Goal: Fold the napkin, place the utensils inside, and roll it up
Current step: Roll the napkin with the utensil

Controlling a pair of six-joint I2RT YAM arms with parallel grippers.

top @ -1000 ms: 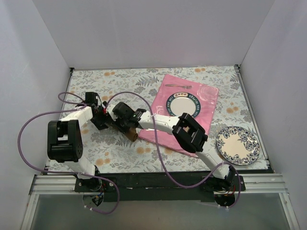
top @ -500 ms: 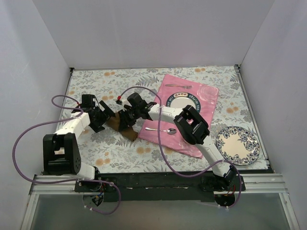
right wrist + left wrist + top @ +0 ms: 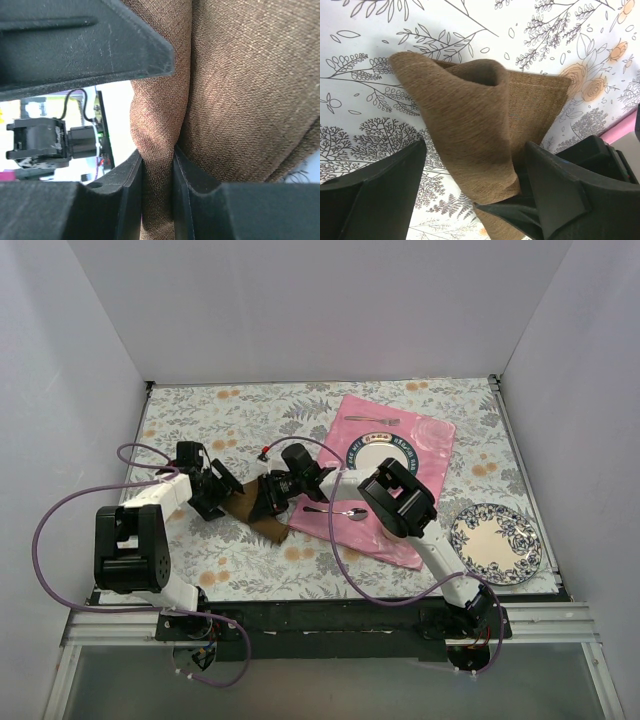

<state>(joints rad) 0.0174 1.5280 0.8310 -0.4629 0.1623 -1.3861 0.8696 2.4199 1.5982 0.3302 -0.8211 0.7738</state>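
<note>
The dark brown napkin (image 3: 256, 512) lies bunched on the floral table just left of the pink mat. My right gripper (image 3: 277, 492) is shut on a raised fold of the napkin (image 3: 235, 90), pinched between its fingers (image 3: 125, 200). My left gripper (image 3: 222, 495) is open at the napkin's left side. In the left wrist view the curled napkin (image 3: 470, 110) stands between its spread fingers (image 3: 385, 190). A silver spoon (image 3: 336, 512) lies on the pink mat. A silver fork (image 3: 372, 420) lies at the mat's far edge.
The pink mat (image 3: 430, 480) holds a round plate (image 3: 385, 454). A second blue-patterned plate (image 3: 495, 543) sits on the table at the right. White walls close in the table on three sides. Purple cables loop beside the left arm.
The right gripper has shifted slightly with the napkin, uncovering the spoon. The napkin now spreads wider. The left gripper has moved slightly, staying by the napkin's left edge.
</note>
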